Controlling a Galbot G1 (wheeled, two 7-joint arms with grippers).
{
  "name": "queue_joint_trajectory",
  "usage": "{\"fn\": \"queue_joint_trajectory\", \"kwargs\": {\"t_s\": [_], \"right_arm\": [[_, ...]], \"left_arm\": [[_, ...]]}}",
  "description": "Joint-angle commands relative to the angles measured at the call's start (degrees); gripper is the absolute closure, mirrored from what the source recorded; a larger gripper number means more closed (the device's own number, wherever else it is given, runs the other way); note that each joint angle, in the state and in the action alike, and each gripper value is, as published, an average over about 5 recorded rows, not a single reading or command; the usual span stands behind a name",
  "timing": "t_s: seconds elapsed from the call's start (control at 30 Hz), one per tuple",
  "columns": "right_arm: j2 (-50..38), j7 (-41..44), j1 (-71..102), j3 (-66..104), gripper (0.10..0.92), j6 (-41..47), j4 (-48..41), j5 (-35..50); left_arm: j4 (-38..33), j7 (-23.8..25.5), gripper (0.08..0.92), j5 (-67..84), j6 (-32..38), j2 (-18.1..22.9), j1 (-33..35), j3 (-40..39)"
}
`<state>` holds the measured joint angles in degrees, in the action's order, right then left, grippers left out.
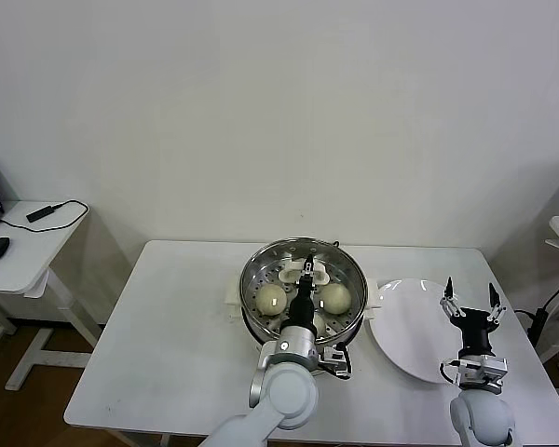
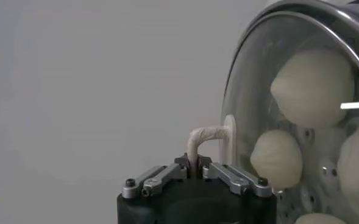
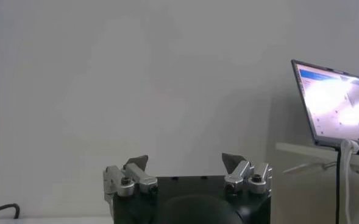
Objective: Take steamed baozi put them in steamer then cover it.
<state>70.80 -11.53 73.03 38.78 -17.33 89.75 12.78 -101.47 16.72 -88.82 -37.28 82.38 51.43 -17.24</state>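
The steamer (image 1: 354, 270), a shiny steel pot on a white base, stands mid-table. Several cream-white baozi lie on its perforated tray; two show plainly (image 1: 271, 298) (image 1: 334, 297), and others at the front are partly hidden. My left gripper (image 1: 307, 276) is over the pot's middle, shut on the white loop handle (image 2: 206, 134) of the clear glass lid (image 2: 252, 91). Through the glass, baozi (image 2: 312, 79) (image 2: 277, 158) show in the left wrist view. My right gripper (image 1: 470, 298) is open and empty, raised over the right side of the table.
A flat white plate (image 1: 410, 326) lies right of the steamer, below my right gripper. A side table (image 1: 19, 256) with a mouse and cable stands at far left. A laptop (image 3: 344, 103) shows in the right wrist view.
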Motion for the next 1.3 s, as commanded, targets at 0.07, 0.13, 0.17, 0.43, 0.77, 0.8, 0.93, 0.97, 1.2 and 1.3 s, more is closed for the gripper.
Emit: {"fn": "queue_joint_trajectory", "kwargs": {"t_s": [0.07,0.13,0.17,0.43,0.77,0.8,0.93,0.97,1.2,1.3], "right_arm": [[0.2,0.0,-0.1,0.0,0.203,0.0,0.0,-0.1],[0.2,0.0,-0.1,0.1,0.203,0.0,0.0,-0.1],[0.2,0.0,-0.2,0.1,0.203,0.0,0.0,-0.1],[0.1,0.0,-0.2,0.3,0.203,-0.1,0.0,0.0],[0.4,0.1,-0.1,0.2,0.203,-0.3,-0.2,-0.1],[0.4,0.1,-0.1,0.2,0.203,-0.3,0.0,-0.1],[0.6,0.2,-0.3,0.0,0.203,-0.1,0.5,-0.1],[0.7,0.3,-0.4,-0.1,0.203,0.0,0.6,-0.2],[1.0,0.1,-1.5,-0.5,0.203,0.3,0.4,-0.2],[1.1,0.1,-1.7,-0.4,0.203,0.3,0.4,-0.2]], "left_arm": [[0.4,0.1,0.813,-0.3,0.3,0.3,0.0,0.0],[0.4,0.3,0.813,-0.3,0.4,0.3,0.0,0.1],[0.4,0.4,0.813,-0.3,0.4,0.3,0.1,0.2],[0.1,0.9,0.807,-0.5,0.5,0.2,0.3,0.5],[-1.8,1.1,0.557,-0.6,0.7,-0.4,0.7,0.8],[-2.3,1.2,0.523,-0.7,0.7,-0.5,0.9,0.8],[-4.6,1.6,0.412,-1.0,0.8,-1.2,1.7,0.8],[-5.2,1.7,0.387,-1.0,0.7,-1.4,1.9,0.8],[-11.4,2.4,0.281,-0.8,0.6,-4.3,4.9,-0.1],[-15.1,2.6,0.265,-0.1,0.5,-5.9,6.4,-0.4]]}}
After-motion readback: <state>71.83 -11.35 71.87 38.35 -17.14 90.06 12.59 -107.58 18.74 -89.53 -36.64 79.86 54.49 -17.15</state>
